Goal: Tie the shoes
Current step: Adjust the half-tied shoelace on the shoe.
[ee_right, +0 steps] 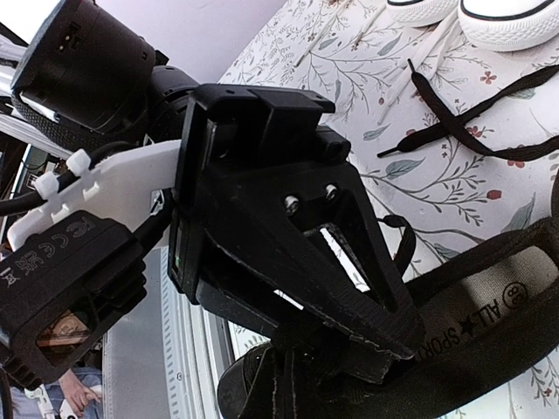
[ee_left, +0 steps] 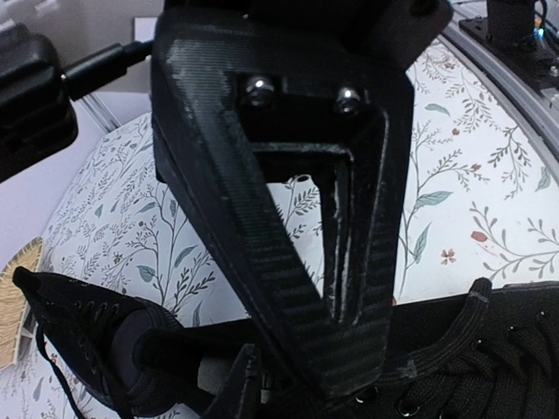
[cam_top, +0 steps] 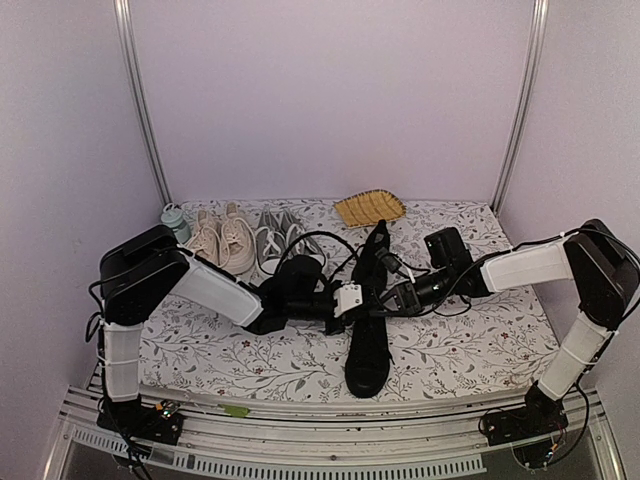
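The near black shoe (cam_top: pixel 367 360) is lying mid-worktop, its toe pointing at the near edge. Over it the left gripper (cam_top: pixel 345 305) and right gripper (cam_top: pixel 398 297) are meeting, tips lost against black canvas; clenched or released, I cannot tell. The far black shoe (cam_top: pixel 376 250) is stretching toward the far edge. A beige pair (cam_top: pixel 222 238) and a grey pair (cam_top: pixel 275 242) are sitting near the far left corner.

This is a robot test cell in a lab, not a home. The table (cam_top: pixel 200 350) wears a floral cloth, yet bare lilac walls (cam_top: pixel 330 90) box it in behind. Aluminium posts (cam_top: pixel 140 100) stand at its back corners, and a metal rail (cam_top: pixel 330 425) along its near edge carries two bolted arms (cam_top: pixel 215 290) and exposed wiring (cam_top: pixel 535 440).
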`<state>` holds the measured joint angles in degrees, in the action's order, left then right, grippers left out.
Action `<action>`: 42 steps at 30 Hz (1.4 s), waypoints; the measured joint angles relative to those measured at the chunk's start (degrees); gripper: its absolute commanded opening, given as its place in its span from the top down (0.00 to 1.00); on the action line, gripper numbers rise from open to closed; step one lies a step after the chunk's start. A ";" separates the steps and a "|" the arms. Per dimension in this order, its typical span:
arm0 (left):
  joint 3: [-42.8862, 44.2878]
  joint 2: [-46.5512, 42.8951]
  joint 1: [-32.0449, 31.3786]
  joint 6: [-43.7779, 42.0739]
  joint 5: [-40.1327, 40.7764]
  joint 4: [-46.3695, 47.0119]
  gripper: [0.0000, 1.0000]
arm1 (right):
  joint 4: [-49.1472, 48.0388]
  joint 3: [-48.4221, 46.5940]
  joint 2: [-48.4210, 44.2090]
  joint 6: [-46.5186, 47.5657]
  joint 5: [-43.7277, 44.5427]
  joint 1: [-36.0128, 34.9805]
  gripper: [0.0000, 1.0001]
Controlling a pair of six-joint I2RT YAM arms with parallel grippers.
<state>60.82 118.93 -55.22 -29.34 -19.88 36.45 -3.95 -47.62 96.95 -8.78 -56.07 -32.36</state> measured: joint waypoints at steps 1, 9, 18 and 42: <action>0.00 0.00 0.00 0.00 -0.02 -0.02 0.89 | 0.26 -0.02 -0.02 0.33 0.02 0.00 1.00; 0.00 0.04 0.00 0.09 0.13 0.11 0.94 | 5.49 -0.83 -0.72 2.62 1.75 0.35 0.74; 0.00 0.72 -0.02 0.09 0.57 0.35 0.94 | 6.93 -0.98 -4.11 2.01 3.96 3.85 0.88; 0.48 0.83 -0.15 0.37 1.09 0.39 0.92 | 0.44 -1.18 1.27 -4.55 2.62 1.68 0.82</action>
<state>61.30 119.77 -55.37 -28.97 -18.79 36.84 -3.51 -48.80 98.21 -13.32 -53.45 -30.68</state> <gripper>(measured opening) 0.075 0.179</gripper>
